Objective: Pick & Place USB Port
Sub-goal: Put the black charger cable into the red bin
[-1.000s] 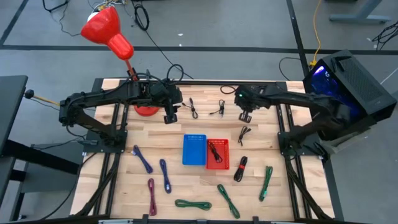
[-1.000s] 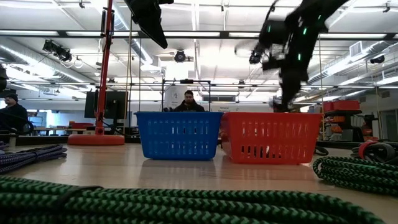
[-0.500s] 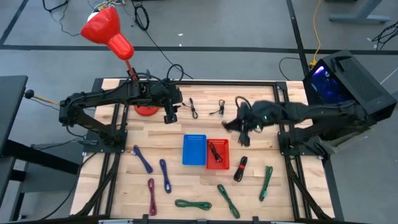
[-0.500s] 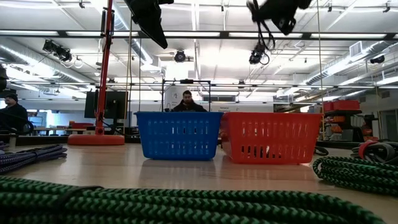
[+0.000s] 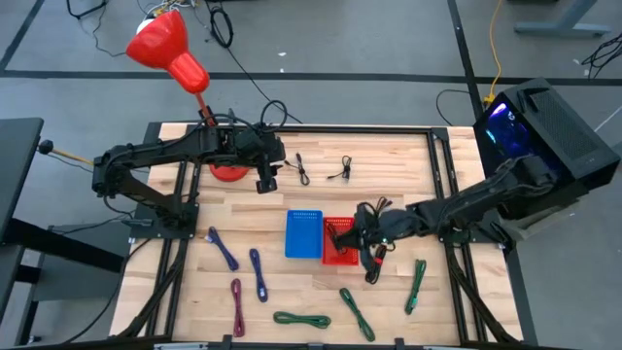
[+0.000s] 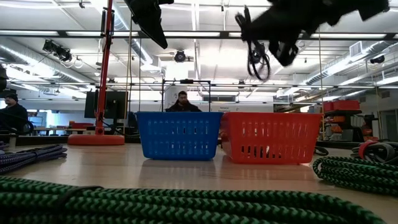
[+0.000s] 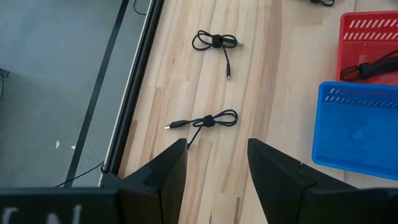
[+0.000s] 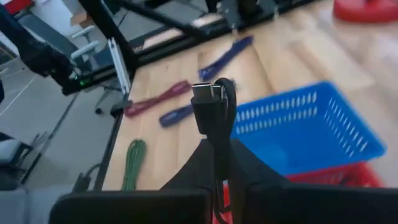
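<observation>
A bundled black USB cable [image 8: 213,102] is up in my right gripper [image 5: 362,231], which is shut on it above the red basket [image 5: 340,253]. In the low view the cable [image 6: 255,55] dangles below the gripper [image 6: 277,28], well over the red basket [image 6: 270,137]. That basket holds another black cable [image 7: 373,64], and the blue basket [image 5: 303,234] stands beside it. My left gripper [image 7: 214,155] is open and hovers over the table's far left part, above a black cable [image 7: 205,121] lying on the wood. My right gripper pinches the black cable bundle between its two fingers [image 8: 202,163], above the coil, with the connector end [image 8: 208,94] sticking out beyond the fingertips. The bundle is lifted clear, and its loops [image 6: 255,59] hang slack below the gripper.
More bundled cables lie on the table: two black ones at the far side [image 5: 302,168] [image 5: 340,170], a black-and-red one [image 5: 375,264], green ones [image 5: 416,284] [image 5: 301,318], blue ones [image 5: 224,248] and a maroon one [image 5: 237,306]. A red lamp stand [image 5: 228,172] stands far left. A person sits beyond the table [image 6: 181,101].
My right gripper went down on a black cable lying right of centre, shut on it and lifted it clear. It then carried the cable toward the table's near edge and left, ending above the red basket. The left arm stayed still.
</observation>
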Motion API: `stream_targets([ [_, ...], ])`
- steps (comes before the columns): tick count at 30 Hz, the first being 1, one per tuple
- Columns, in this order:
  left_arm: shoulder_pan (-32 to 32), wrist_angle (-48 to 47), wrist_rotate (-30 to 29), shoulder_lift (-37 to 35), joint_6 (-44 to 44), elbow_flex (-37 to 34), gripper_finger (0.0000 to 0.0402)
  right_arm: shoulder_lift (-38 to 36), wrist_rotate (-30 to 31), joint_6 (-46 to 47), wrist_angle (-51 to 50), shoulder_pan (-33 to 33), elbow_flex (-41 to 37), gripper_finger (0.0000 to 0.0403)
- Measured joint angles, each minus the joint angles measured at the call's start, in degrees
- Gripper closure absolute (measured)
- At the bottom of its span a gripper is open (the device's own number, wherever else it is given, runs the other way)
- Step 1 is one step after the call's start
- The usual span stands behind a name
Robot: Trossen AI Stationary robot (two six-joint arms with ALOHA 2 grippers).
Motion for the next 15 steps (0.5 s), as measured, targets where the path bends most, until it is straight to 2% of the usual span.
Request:
stream_targets([
  [8,0.00,0.02,0.02,0.02,-0.27,0.00,0.0227,2.44,4.89,3.52,2.73,1.01,-3.65,0.0392],
  [15,0.00,0.21,0.00,0.02,-0.31,-0.01,0.0227,2.40,6.06,3.85,3.76,1.38,-4.09,0.0392],
])
